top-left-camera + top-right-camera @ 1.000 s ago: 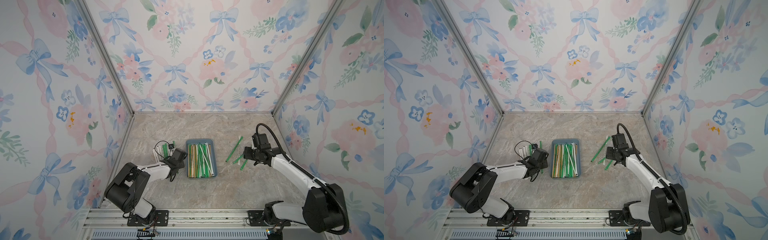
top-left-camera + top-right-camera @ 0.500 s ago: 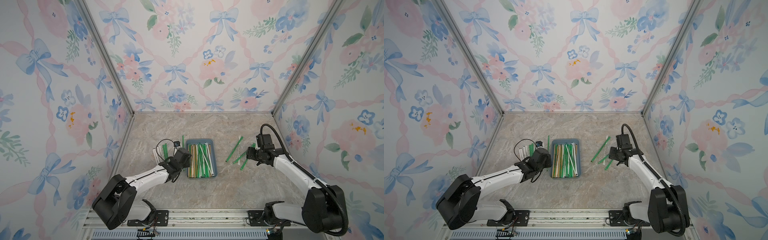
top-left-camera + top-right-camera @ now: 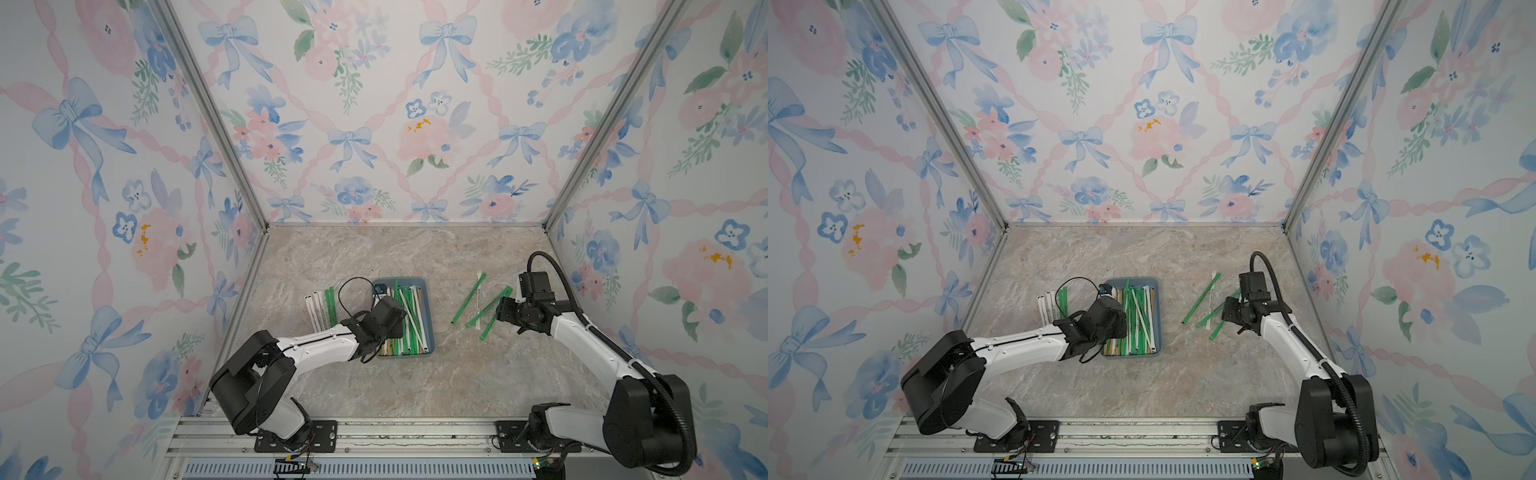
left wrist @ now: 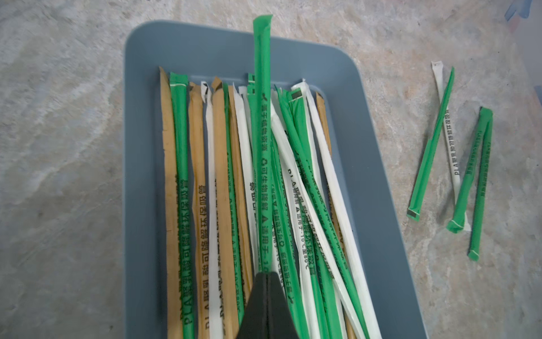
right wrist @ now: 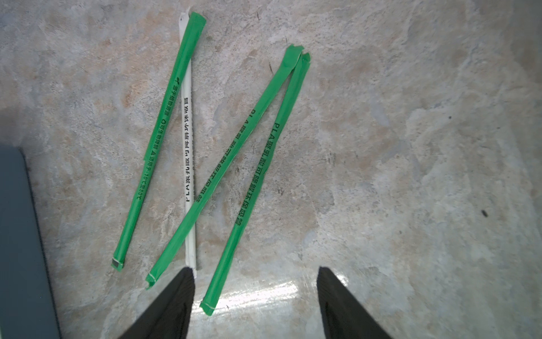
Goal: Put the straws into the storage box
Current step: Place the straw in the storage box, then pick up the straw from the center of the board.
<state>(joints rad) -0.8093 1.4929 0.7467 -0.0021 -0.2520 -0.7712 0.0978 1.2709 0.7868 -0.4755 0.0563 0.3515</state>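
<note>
left fingers (image 4: 258, 305) clench a green straw (image 4: 262, 117) lengthwise over the storage box (image 4: 140, 146), likely to drop it flat; right fingers (image 5: 173, 299) spread above loose straws (image 5: 223, 164) on the table (image 5: 410, 176) right of it

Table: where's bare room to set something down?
Free: the strip between box and back wall; the wide front patch between box and arm bases. Crowded: loose straws both sides of the box, left gripper over it, right gripper over the right-hand straws.
</note>
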